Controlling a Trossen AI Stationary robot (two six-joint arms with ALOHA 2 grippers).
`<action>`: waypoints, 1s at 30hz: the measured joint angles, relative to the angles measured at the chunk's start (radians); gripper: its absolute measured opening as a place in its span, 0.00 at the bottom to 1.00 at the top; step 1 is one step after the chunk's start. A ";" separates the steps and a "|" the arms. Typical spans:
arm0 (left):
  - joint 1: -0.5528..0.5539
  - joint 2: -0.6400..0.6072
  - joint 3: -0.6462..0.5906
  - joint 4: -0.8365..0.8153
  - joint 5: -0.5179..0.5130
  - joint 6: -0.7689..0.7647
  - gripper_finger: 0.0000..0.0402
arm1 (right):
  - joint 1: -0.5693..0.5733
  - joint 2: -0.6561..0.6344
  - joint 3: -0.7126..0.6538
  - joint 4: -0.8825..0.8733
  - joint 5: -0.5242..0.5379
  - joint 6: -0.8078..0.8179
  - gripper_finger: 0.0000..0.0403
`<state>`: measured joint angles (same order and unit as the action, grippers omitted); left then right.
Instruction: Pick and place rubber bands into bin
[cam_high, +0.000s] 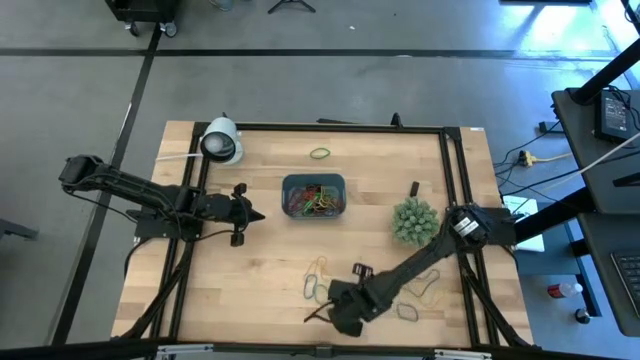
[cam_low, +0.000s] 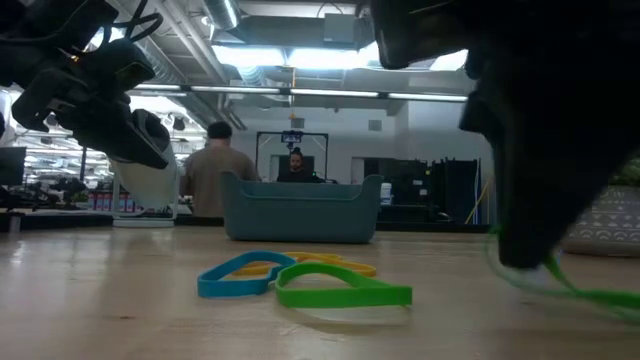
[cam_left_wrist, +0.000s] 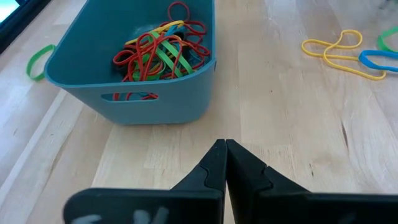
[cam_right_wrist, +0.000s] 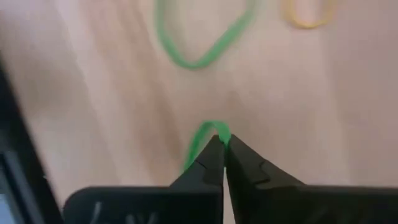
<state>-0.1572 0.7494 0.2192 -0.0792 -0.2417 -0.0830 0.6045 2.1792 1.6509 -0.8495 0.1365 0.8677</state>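
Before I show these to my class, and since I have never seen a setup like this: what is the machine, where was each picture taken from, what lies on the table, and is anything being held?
It is a robot with two dark arms at a wooden table. One picture looks straight down from above, one looks level across the tabletop, and one comes from a camera on each wrist.

On the table stands a small teal bin already holding a tangle of rubber bands. More loose bands lie on the wood, and one green band lies beyond the bin. There is also a white dome-shaped object and a spiky green ball.

The right tool is down at the table's near edge, shut on a green rubber band. The left tool waits shut and empty beside the bin.
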 joint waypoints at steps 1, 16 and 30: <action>0.000 0.000 0.000 0.000 0.000 0.000 0.00 | -0.014 0.000 0.015 -0.036 -0.003 -0.014 0.01; 0.000 0.000 0.000 0.000 0.000 0.018 0.01 | -0.296 -0.172 0.096 -0.221 0.212 -0.349 0.01; 0.000 0.000 0.000 0.000 0.000 0.018 0.01 | -0.628 -0.178 0.095 -0.096 0.223 -0.353 0.01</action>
<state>-0.1570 0.7497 0.2192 -0.0792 -0.2417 -0.0647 -0.0240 2.0007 1.7458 -0.9453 0.3596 0.5148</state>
